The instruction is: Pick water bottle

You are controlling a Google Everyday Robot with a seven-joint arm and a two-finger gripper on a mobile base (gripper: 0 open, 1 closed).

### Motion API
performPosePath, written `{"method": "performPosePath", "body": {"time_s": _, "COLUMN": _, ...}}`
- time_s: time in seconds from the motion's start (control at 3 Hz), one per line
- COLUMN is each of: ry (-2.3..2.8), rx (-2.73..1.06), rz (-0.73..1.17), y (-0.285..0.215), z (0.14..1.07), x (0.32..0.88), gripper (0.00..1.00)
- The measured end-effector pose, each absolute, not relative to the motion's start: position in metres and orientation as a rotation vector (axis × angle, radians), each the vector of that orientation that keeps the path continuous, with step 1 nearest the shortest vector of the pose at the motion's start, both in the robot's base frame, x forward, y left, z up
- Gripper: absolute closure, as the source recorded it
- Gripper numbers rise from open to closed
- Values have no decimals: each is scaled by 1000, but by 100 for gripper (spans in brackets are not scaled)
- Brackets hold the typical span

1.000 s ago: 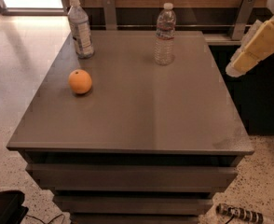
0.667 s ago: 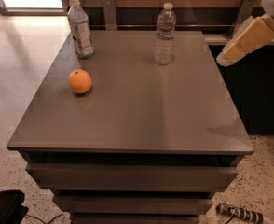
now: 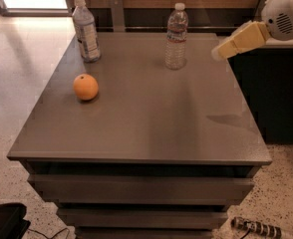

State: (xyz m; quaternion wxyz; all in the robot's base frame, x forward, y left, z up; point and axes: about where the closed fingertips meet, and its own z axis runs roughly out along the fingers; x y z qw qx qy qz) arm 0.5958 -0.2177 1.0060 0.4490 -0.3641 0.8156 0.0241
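The water bottle (image 3: 176,38) is clear and ribbed, with a white cap and a narrow label band with red near its shoulder. It stands upright at the back middle of the grey table (image 3: 146,128). My gripper (image 3: 221,50) hangs above the table's right edge at the back, to the right of the bottle and apart from it. Its cream-coloured end points left toward the bottle. It holds nothing that I can see.
A second bottle with a large white-blue label (image 3: 85,30) stands at the back left. An orange (image 3: 85,87) lies on the left part of the table. A dark cabinet (image 3: 276,93) is to the right. A small cylinder (image 3: 256,227) lies on the floor.
My gripper has moved left and a little down, from beyond the table's right edge toward the water bottle. The bottles and the orange have not moved.
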Motion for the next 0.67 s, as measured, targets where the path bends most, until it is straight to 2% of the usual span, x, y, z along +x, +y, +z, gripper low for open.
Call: {"method": "performPosePath", "body": {"time_s": 0.67, "ry": 2006, "rx": -917, "rz": 83, "y": -209, "z": 1001, "x": 617, "gripper": 0}}
